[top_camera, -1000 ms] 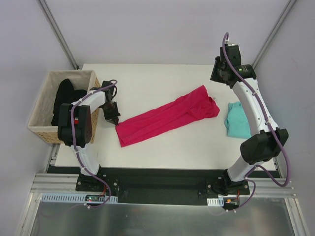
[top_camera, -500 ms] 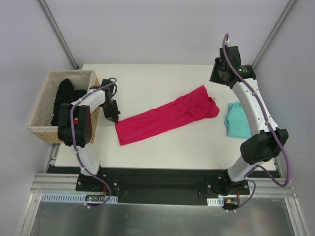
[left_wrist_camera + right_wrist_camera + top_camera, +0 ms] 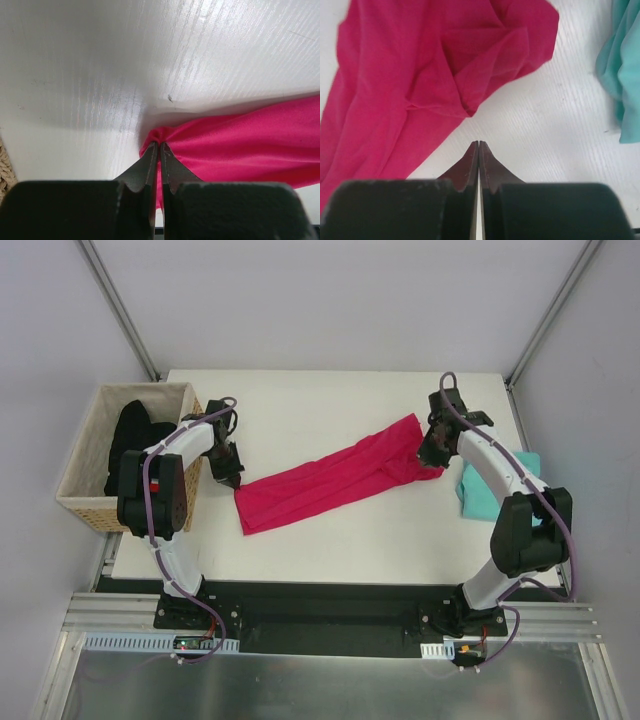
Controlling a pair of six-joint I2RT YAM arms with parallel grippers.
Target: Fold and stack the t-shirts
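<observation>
A: Where is the pink shirt?
B: The pink shirt lies on the tabletop. It is a long, rumpled strip running from 8 o'clock to 2 o'clock in the top view.

A: What about the left side?
B: The left arm reaches to the strip's 8 o'clock end. The left jaws are pressed together, pinching a bunched corner of the pink shirt. In the wrist view the cloth gathers right at the tips.

A: And the right?
B: The right arm bends in toward the strip's 2 o'clock end. The right jaws are pressed together with nothing between them. In the wrist view their tips sit over bare tabletop, just beside a folded edge of the pink cloth. They do not touch the tabletop.

A: Where is the other shirt?
B: The teal shirt is crumpled at 3 o'clock near the tabletop's edge. It is partly hidden behind the right arm and lies apart from the pink one.

A: Anything else?
B: A basket stands at 9 o'clock off the tabletop's edge, with a black garment inside.
</observation>
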